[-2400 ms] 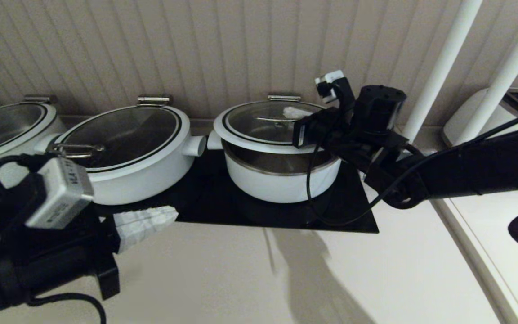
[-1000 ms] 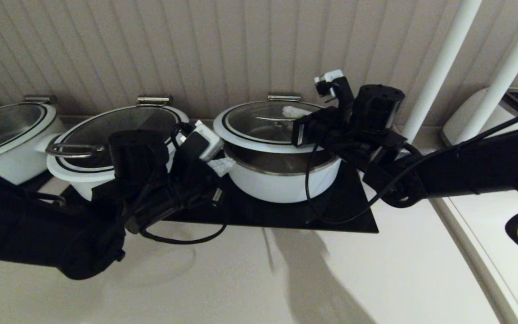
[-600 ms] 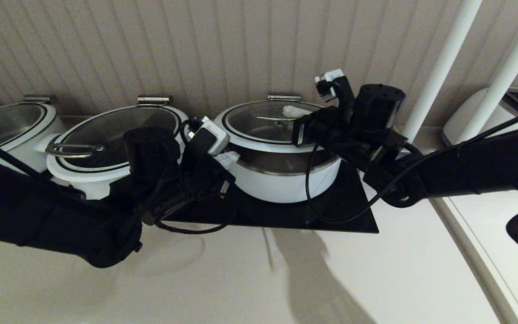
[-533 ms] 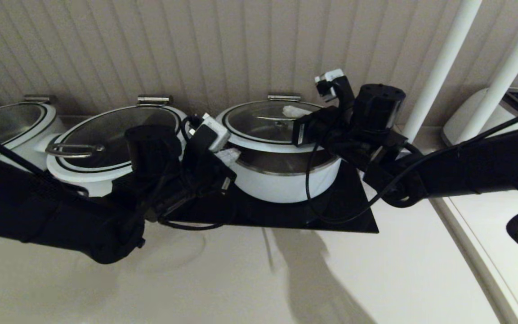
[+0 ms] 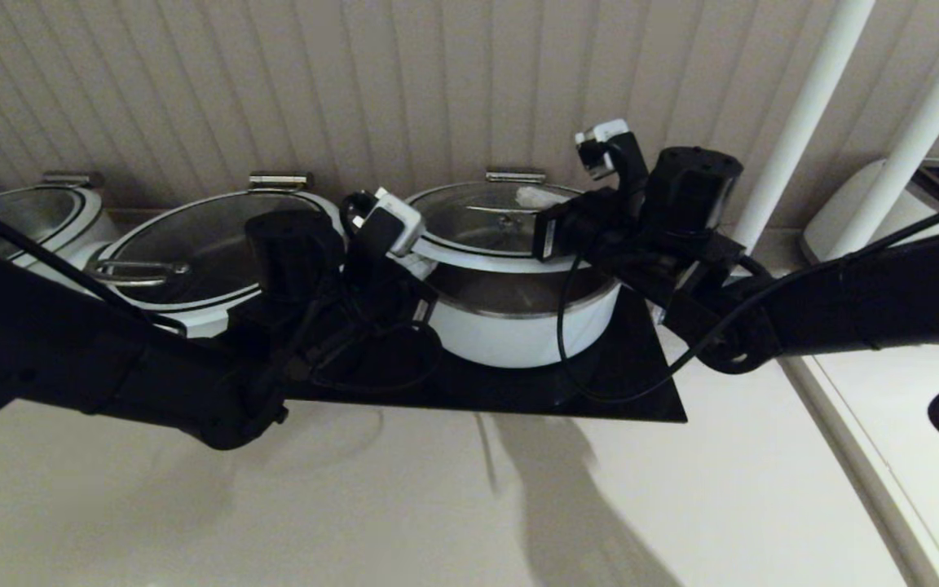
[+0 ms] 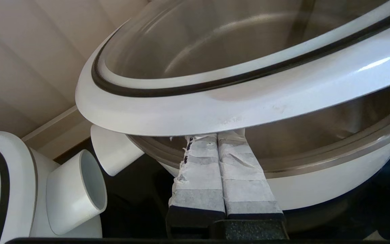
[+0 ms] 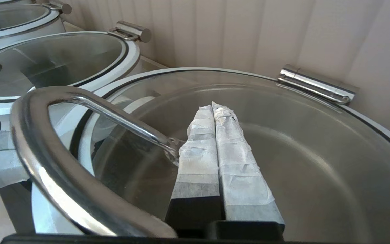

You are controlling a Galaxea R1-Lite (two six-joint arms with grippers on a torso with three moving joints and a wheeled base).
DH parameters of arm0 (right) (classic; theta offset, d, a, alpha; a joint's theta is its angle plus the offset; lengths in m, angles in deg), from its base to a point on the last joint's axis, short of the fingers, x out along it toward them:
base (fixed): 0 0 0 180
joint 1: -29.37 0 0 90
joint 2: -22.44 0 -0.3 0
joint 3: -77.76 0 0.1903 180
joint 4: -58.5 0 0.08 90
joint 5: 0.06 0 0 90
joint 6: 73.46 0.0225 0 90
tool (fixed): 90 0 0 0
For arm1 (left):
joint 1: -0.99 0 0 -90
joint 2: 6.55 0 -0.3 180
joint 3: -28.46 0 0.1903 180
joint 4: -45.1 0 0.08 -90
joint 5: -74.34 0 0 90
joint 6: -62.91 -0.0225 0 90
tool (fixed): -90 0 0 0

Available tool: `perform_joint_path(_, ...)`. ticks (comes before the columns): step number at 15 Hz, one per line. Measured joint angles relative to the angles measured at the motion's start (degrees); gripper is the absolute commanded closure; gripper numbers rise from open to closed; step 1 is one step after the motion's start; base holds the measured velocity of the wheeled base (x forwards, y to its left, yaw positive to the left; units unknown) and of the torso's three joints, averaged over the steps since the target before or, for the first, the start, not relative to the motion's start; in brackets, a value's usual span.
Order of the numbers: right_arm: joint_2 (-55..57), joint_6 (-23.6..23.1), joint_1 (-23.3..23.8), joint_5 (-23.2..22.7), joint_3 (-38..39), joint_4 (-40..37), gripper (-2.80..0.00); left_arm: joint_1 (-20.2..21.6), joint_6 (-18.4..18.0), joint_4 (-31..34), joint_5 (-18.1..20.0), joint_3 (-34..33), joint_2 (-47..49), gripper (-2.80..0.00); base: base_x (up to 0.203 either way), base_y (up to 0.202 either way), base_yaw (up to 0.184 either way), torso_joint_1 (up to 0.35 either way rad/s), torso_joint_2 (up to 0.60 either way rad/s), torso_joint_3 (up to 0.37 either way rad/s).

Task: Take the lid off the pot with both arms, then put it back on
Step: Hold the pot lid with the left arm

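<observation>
The round glass lid (image 5: 478, 218) is tilted up at its front over the white pot (image 5: 518, 338), with a gap showing the steel inner wall. Its hinge clip (image 5: 515, 175) is at the back. My left gripper (image 5: 414, 269) is shut. In the left wrist view its tips (image 6: 215, 135) sit under the lid's white rim (image 6: 215, 108), above the pot's edge (image 6: 317, 183). My right gripper (image 5: 535, 198) is shut and lies on the glass (image 7: 300, 142). In the right wrist view (image 7: 212, 105) it reaches under the steel bar handle (image 7: 80, 101).
A wider oval pot with a loop-handled lid (image 5: 217, 244) stands close on the left, its stub handle (image 6: 76, 189) near the left fingers. Another oval pot (image 5: 21, 212) is farther left. A black mat (image 5: 600, 383) lies under the pots. White poles (image 5: 795, 122) and a white appliance (image 5: 910, 204) stand at the right.
My left arm has swung in from the front left to the pot, and its shut fingers have gone under the lid's left rim. The lid and right gripper have risen slightly.
</observation>
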Motion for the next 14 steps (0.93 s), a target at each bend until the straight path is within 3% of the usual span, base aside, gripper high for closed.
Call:
perform_joint_path(8, -2.9, 0.1, 0.0, 2.8, 4.0, 0.2, 0.00, 0.0, 0.1, -2.8, -1.5, 1.3, 1.3, 0.00, 0.000, 0.000, 0.000, 0.000, 0.00, 0.000)
perform_joint_path(14, -11.0, 0.1, 2.8, 4.7, 15.1, 0.3, 0.00, 0.0, 0.9, -2.8, -1.6, 1.3, 1.5, 0.00, 0.000, 0.000, 0.000, 0.000, 0.00, 0.000)
